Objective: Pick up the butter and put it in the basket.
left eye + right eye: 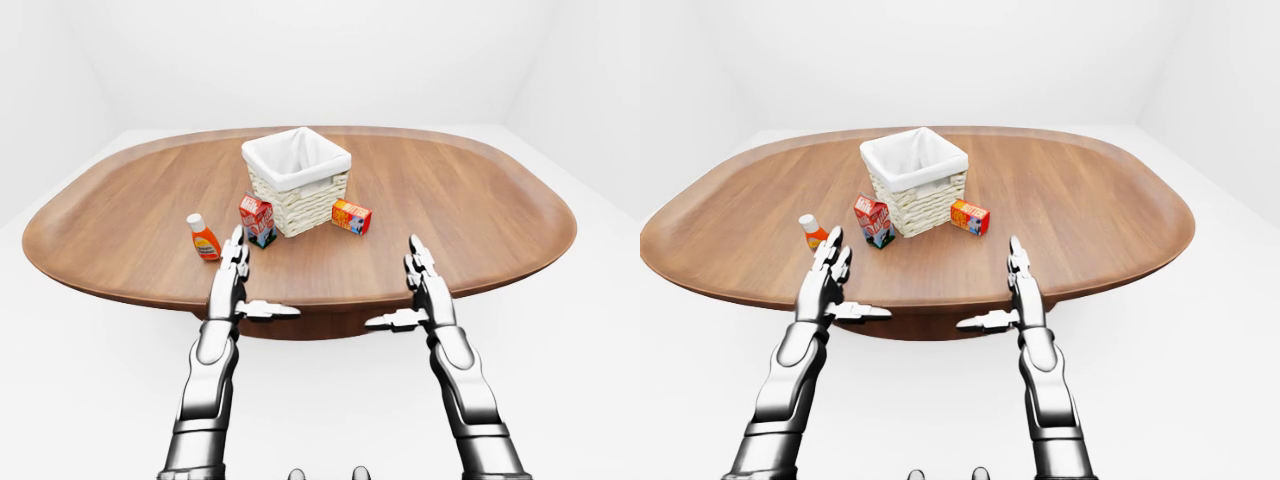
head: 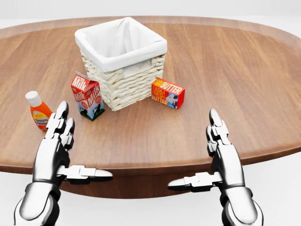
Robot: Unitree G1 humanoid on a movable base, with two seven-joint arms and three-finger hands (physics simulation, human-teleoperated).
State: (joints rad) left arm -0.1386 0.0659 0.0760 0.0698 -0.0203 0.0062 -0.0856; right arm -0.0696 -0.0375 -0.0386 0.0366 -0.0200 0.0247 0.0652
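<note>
Two hands, left hand (image 2: 59, 141) and right hand (image 2: 221, 146), spread at near table (image 2: 244, 70) edge. Butter (image 2: 168, 92) touching basket (image 2: 121, 61), right side.

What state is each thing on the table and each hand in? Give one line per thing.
butter: lying on the table, beside the basket, untouched.
basket: upright, white liner, nothing seen inside.
milk carton: upright, top closed.
orange bottle: standing, white cap on.
table: bare wood on the right of the head view.
left hand: open, holding nothing.
right hand: open, holding nothing.
</note>
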